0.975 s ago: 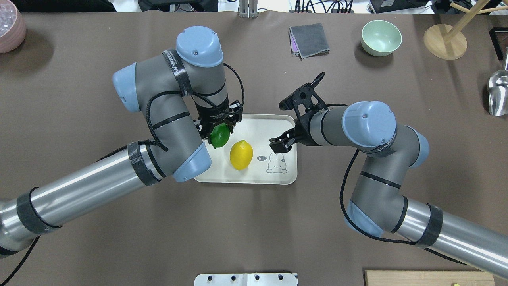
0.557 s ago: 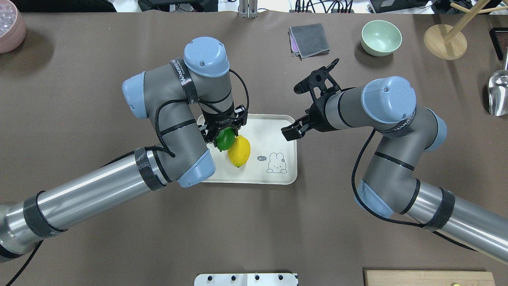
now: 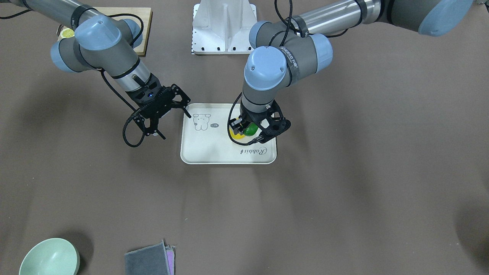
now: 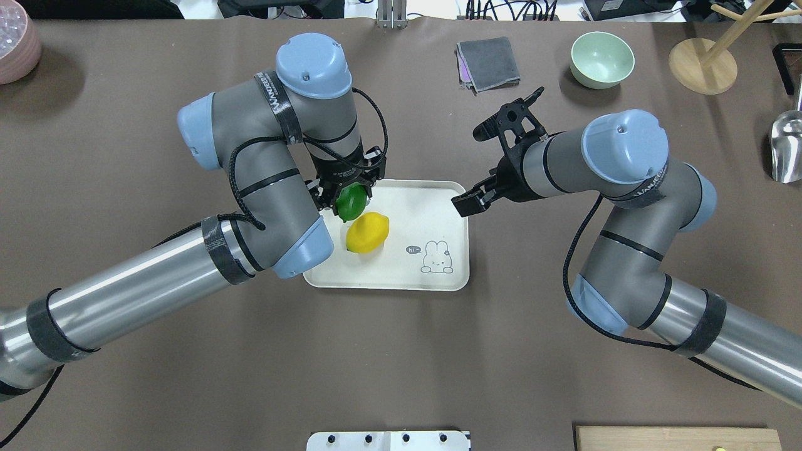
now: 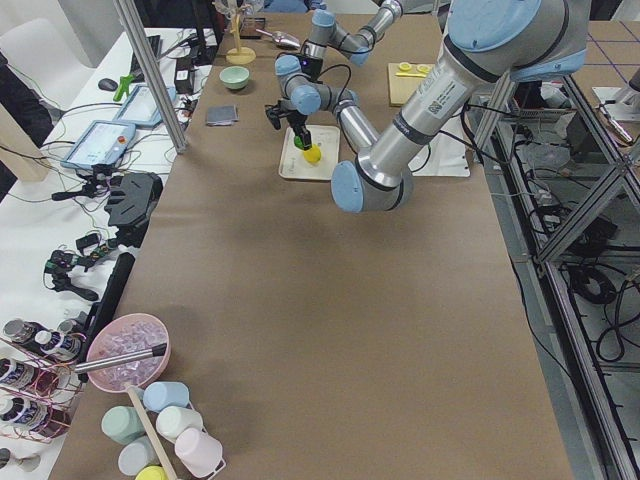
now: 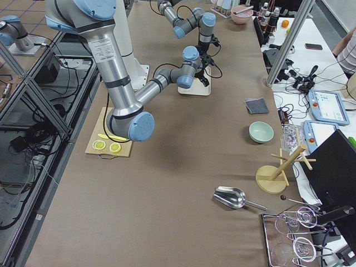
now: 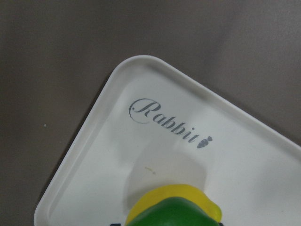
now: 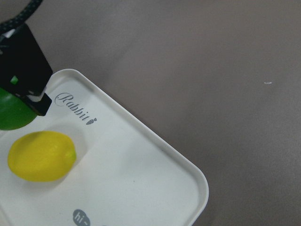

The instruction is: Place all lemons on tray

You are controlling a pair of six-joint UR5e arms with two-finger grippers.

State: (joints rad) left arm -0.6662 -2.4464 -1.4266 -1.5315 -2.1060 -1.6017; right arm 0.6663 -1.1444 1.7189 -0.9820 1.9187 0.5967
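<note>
One matte brown sheet covers the whole desk [image 4: 401, 363], lightly creased and marked by soft shadows of the arms. Aluminium posts and frames stand along both long edges. Past the far edge runs a white bench [image 5: 60, 190] with tablets, controllers and cables, and the floor behind the robot is tiled.

Toward the far right corner are a pale green bowl [image 4: 602, 59], a folded grey cloth [image 4: 489, 62], a wooden stand [image 4: 702, 66] and a metal scoop [image 4: 786, 147]. A pink bowl [image 4: 15, 44] sits at the far left corner. By the robot's edge, on its right, a wooden board [image 6: 101, 133] carries lemon slices [image 6: 99, 144].

The off-white tray [image 4: 432, 207] lies near the middle of the desk. Grey script reading "Rabbit" [image 7: 167, 123], ending in a tiny carrot, fills its corner toward the far left. A small drawn animal [image 4: 435, 258] with a "hi~" bubble [image 4: 412, 250] fills the opposite corner. White lettering on the arms' black bands is too small to read.

The left hand [image 4: 344, 194] is clamped on the green lemon [image 4: 350, 201] over the tray, just beside the yellow lemon [image 4: 367, 232], which lies on the tray. Whether the two fruits touch cannot be told. The right hand [image 3: 175, 126] hangs at the tray's rim on the side toward the right edge, fingers spread and holding nothing.
</note>
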